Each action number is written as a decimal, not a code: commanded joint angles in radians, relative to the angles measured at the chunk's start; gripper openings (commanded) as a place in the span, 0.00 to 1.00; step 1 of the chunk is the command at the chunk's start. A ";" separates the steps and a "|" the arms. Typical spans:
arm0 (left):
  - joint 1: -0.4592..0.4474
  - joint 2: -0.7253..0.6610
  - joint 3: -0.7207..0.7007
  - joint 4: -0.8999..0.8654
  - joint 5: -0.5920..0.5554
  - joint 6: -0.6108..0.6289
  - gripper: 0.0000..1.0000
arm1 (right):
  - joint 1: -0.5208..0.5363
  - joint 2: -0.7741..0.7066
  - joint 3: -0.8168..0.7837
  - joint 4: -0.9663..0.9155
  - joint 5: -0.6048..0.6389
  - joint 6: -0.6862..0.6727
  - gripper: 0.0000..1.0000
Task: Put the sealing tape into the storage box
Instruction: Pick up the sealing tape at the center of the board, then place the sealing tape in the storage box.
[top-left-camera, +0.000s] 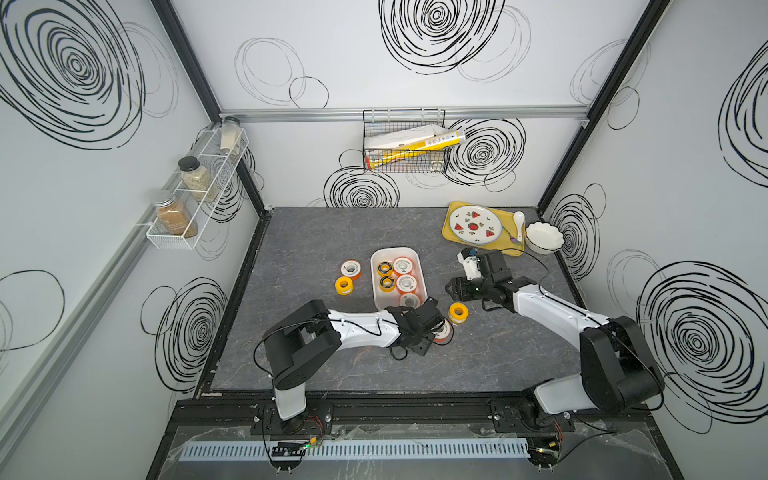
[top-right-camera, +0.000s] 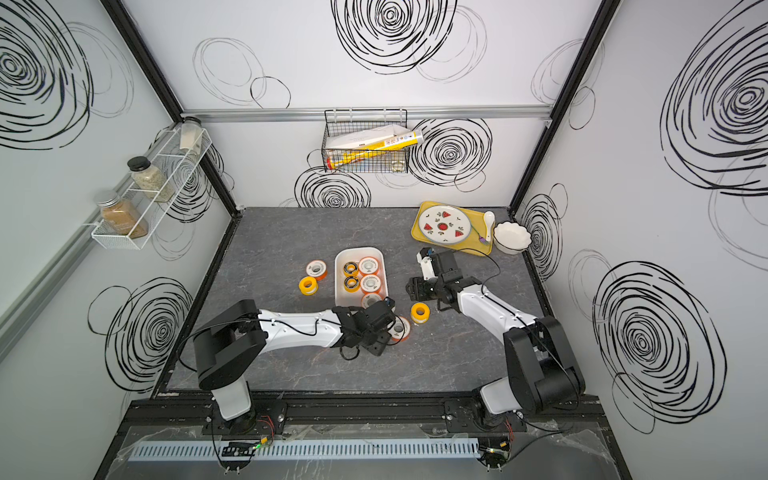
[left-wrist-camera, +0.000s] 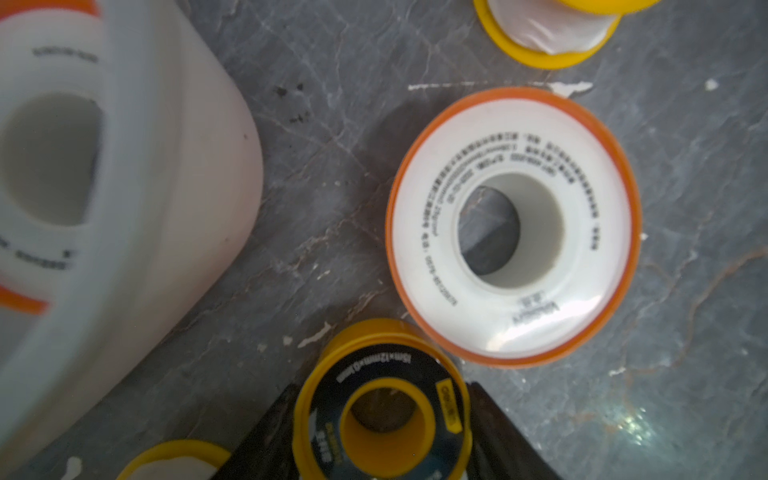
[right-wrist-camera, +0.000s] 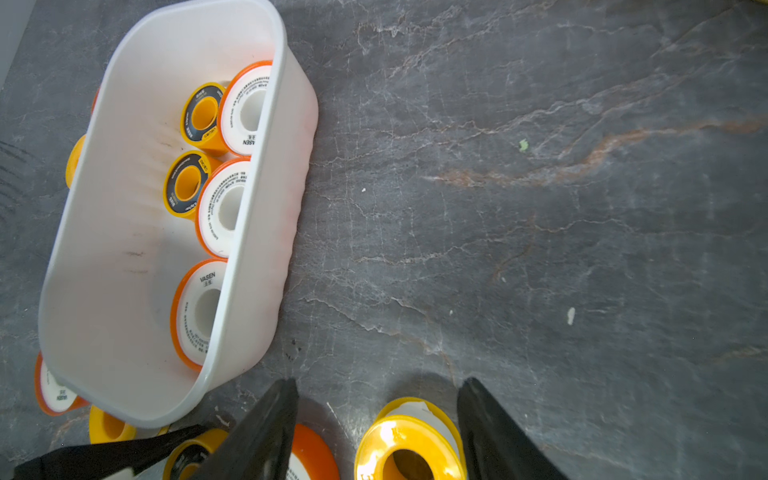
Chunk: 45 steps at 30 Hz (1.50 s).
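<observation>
Fingers (left-wrist-camera: 498, 428) of left arm flank black-faced spool (left-wrist-camera: 382, 411) near storage box (left-wrist-camera: 199, 187).

Five spools (top-left-camera: 402, 266) are lying in the storage box (top-left-camera: 375, 291), two spools (top-left-camera: 344, 284) are sitting just left of it, and another spool (top-left-camera: 458, 311) is resting by its near right corner

Orange spool (top-left-camera: 446, 332) half under the left gripper (top-left-camera: 432, 326); storage box (left-wrist-camera: 187, 187) blurred and edge-cut in the left wrist view.

We record: storage box (right-wrist-camera: 112, 208), smooth white semi-translucent plastic, scuffed inside; sealing tape (left-wrist-camera: 582, 270), glossy plastic spools, printed faces; table (right-wrist-camera: 540, 249), matt grey stone-look surface, rust-veined.
</observation>
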 joint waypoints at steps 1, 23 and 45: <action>0.008 -0.044 0.019 -0.002 -0.023 0.012 0.58 | -0.005 0.015 0.031 -0.022 -0.050 -0.019 0.67; 0.254 -0.310 0.054 -0.183 0.066 0.028 0.59 | 0.012 0.255 0.250 0.008 -0.320 -0.025 0.57; 0.428 -0.252 0.094 -0.204 0.112 0.100 0.59 | 0.078 0.507 0.501 -0.040 -0.194 0.082 0.26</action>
